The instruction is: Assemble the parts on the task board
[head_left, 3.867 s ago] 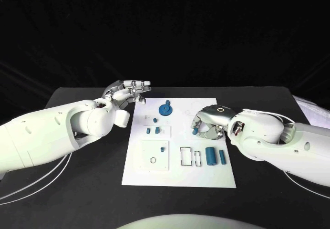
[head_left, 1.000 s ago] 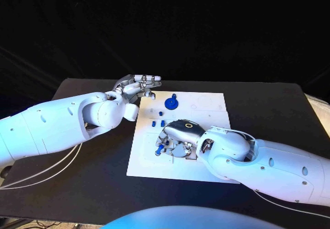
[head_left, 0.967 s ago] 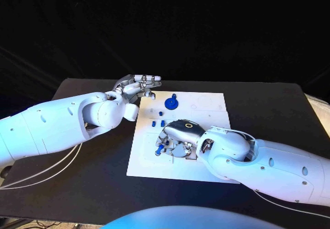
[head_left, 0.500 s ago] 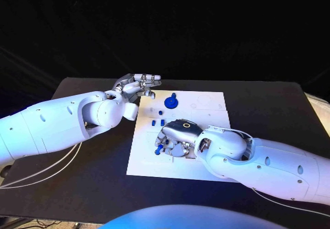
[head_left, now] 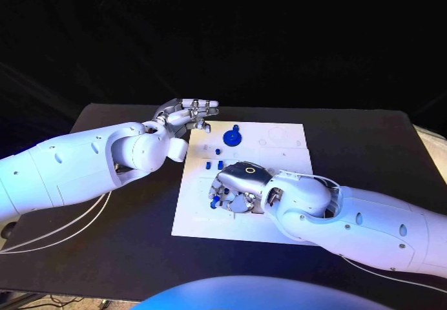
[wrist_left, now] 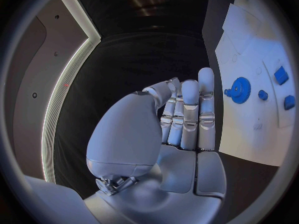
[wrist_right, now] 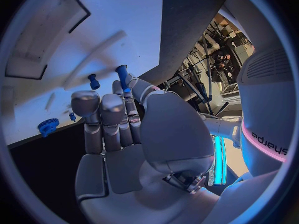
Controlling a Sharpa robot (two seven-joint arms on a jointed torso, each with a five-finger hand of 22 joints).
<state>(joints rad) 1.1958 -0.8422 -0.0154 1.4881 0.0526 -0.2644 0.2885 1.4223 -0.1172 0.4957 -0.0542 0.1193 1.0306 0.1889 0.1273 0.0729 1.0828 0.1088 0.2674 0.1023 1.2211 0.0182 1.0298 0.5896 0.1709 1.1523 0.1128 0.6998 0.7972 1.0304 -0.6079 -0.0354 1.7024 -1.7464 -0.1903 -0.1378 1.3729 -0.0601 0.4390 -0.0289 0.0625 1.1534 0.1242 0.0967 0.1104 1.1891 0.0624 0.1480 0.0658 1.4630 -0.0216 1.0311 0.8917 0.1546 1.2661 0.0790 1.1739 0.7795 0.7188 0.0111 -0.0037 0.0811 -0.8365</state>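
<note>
The white task board lies in the middle of the black table. My right hand hovers low over the board's left middle and pinches a blue peg between thumb and a finger; in the right wrist view the blue peg stands up from my right hand. A blue gear sits near the board's far edge, with small blue parts just in front of it. My left hand hangs beside the board's far left corner and holds nothing, fingers side by side in the left wrist view.
A rectangular recess shows in the board beyond my right hand. The blue gear and small blue pieces lie on the board beside my left hand. Black table surrounds the board.
My right hand crossed from the board's right side to its left middle, carrying the blue peg, and over the last second crept slightly left. The left hand stayed put.
</note>
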